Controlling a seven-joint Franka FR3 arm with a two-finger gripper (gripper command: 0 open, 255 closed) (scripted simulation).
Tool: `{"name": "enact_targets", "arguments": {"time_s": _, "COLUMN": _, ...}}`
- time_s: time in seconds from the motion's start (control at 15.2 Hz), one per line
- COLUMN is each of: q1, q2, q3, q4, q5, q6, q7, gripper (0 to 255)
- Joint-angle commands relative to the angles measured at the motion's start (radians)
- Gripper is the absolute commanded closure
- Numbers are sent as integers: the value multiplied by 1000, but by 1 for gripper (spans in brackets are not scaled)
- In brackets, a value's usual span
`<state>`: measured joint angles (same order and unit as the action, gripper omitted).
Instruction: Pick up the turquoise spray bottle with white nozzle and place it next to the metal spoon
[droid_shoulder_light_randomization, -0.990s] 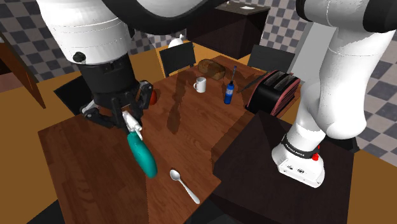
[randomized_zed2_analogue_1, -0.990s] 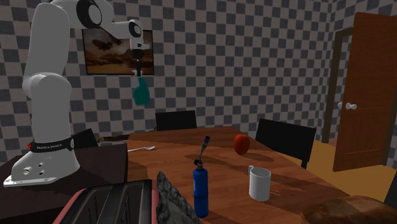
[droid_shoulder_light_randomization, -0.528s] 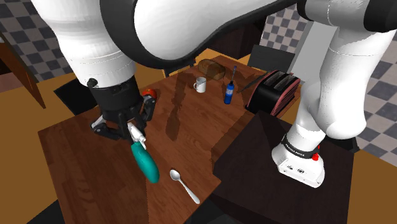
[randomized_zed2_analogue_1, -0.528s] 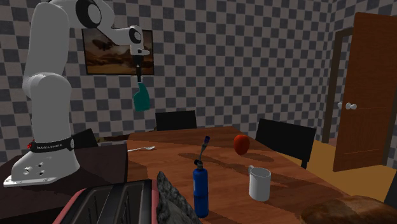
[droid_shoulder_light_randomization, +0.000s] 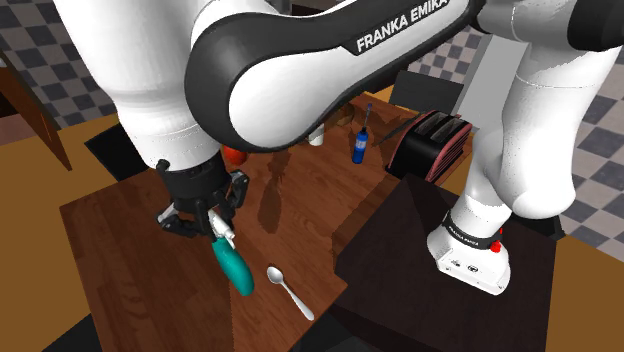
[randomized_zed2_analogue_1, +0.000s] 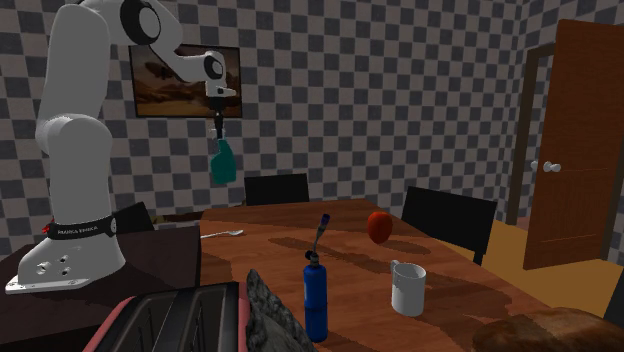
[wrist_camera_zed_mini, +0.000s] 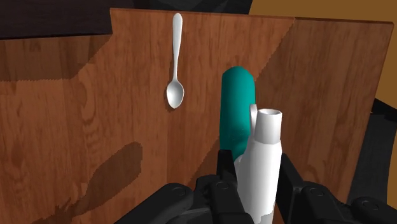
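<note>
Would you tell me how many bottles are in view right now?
2. The turquoise bottle hangs from the end effector above the table, near the spoon; the blue bottle stands by the toaster. None looks hidden.

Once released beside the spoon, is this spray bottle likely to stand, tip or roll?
Probably stiff: the spray bottle hangs straight from jaws clasping its white nozzle. Its tall, narrow, rounded body may tip, then roll across the smooth table toward the spoon.
</note>
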<state>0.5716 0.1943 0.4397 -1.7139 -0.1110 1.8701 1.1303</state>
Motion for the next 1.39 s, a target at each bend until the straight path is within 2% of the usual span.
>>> {"name": "enact_targets", "arguments": {"time_s": 0.0, "q1": 0, "q2": 6, "q3": -1, "q4": -19, "q5": -3, "q6": 24, "q7": 2, "gripper": 255}}
{"name": "enact_targets", "arguments": {"time_s": 1.32, "q1": 9, "q2": 96, "q3": -17, "q4": -178, "q5": -57, "q6": 265, "q7": 42, "gripper": 255}}
